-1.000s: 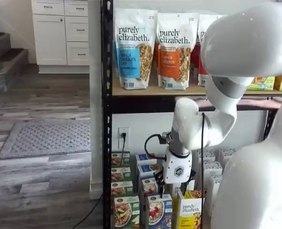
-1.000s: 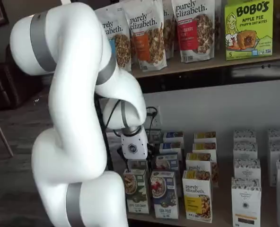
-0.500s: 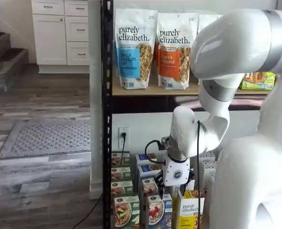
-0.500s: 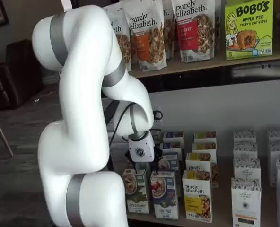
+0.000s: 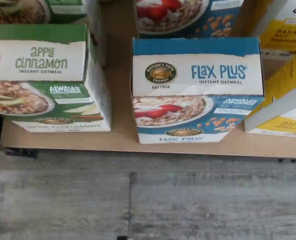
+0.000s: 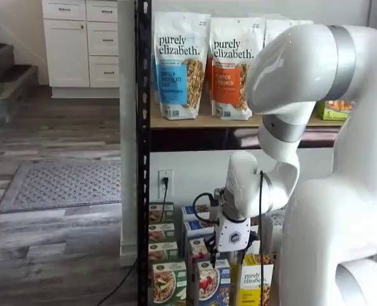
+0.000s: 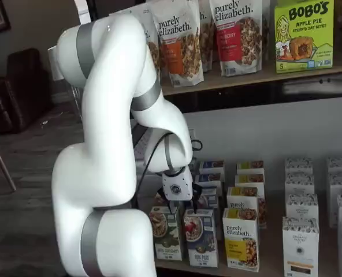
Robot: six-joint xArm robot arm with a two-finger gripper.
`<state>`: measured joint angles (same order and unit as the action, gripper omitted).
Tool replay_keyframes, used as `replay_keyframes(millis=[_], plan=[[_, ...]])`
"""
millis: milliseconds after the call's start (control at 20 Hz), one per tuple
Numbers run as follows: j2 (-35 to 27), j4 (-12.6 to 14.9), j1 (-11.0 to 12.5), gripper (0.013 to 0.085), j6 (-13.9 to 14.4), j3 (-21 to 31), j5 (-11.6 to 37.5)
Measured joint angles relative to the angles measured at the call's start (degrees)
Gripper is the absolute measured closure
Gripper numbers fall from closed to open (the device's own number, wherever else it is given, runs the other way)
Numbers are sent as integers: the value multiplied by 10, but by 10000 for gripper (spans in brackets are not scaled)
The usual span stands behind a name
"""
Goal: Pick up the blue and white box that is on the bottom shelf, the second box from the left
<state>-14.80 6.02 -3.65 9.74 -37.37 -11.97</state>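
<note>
Standing upright, the blue and white box (image 7: 201, 236) faces the shelf's front edge.

Even indoor light, soft shadows — wrist view sharp; shelf views slightly soft, mild glare on arm.

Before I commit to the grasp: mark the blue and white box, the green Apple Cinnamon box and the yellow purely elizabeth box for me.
blue and white box (image 5: 197, 90): wrist view, on its front face near the Flax Plus lettering.
green Apple Cinnamon box (image 5: 40, 75): wrist view, on its white front panel.
yellow purely elizabeth box (image 7: 240, 239): a shelf view, on its front face.
</note>
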Motion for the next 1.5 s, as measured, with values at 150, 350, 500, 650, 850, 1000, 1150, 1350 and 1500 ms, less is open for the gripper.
replay_keyframes(millis=[150, 350, 500, 650, 850, 1000, 1150, 1350, 1500], plan=[[-24, 27, 4, 130, 23, -20, 0], [-62, 47, 4, 130, 42, -50, 0], [-86, 46, 3, 130, 42, -70, 1], [-114, 68, 5, 130, 62, -94, 8], [-141, 80, 7, 130, 72, -120, 12], [-158, 78, 8, 130, 68, -138, 12], [-175, 58, 8, 130, 49, -153, 17], [-198, 41, 9, 130, 31, -173, 28], [-212, 34, 10, 130, 23, -189, 24]])
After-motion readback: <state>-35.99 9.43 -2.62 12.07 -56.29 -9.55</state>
